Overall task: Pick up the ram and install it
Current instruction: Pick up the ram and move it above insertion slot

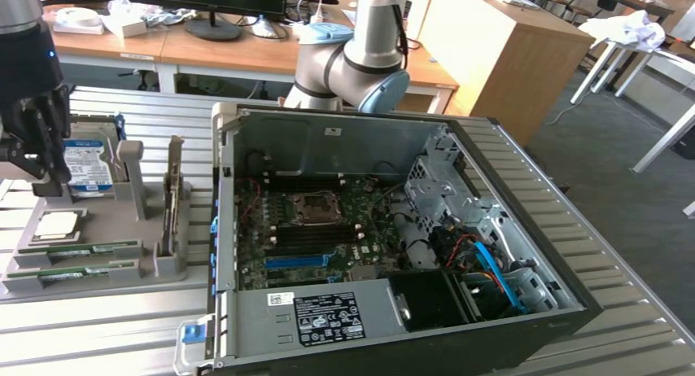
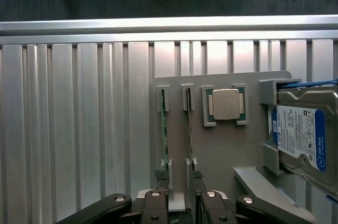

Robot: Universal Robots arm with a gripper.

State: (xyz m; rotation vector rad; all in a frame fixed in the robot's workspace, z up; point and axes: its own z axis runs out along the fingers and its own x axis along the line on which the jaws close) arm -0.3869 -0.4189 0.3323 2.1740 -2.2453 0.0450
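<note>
2 ram sticks lie side by side in slots of the grey holder (image 1: 114, 217): the first ram stick (image 1: 78, 250) just at 6 o'clock from the CPU chip (image 1: 57, 224) in the exterior view, the second ram stick (image 1: 74, 272) just beyond it. My hand (image 1: 38, 172) hangs over the holder at 12 o'clock from that chip, part open and holding nothing. On the ribbed desk (image 1: 109, 327), the holder sits at 9 o'clock from the open computer case (image 1: 434, 229).
</note>
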